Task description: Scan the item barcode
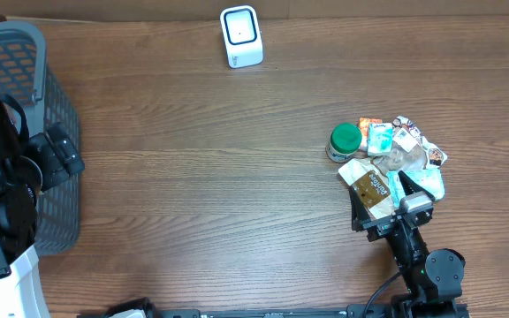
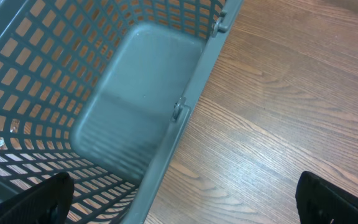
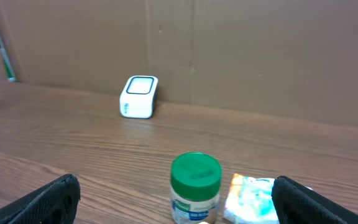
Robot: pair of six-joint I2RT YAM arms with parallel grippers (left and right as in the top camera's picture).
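Observation:
A pile of grocery items (image 1: pixel 396 157) lies at the right of the table: a green-lidded jar (image 1: pixel 345 140), a brown packet (image 1: pixel 367 184) and several white and teal packets. My right gripper (image 1: pixel 383 196) stands open well above the brown packet, at the pile's near side. In the right wrist view the gripper (image 3: pixel 179 208) is wide open and holds nothing; the jar (image 3: pixel 195 183) stands upright just ahead of it, with a teal packet (image 3: pixel 250 199) beside it. The white barcode scanner (image 1: pixel 241 35) stands at the far edge. My left gripper (image 2: pixel 185 208) is open and empty over the basket's wall.
A grey mesh basket (image 1: pixel 34 97) stands at the far left with the left arm beside it; nothing shows on its floor (image 2: pixel 129 99). A cardboard wall (image 3: pixel 260 50) rises behind the scanner (image 3: pixel 138 96). Bare wood lies between basket and pile.

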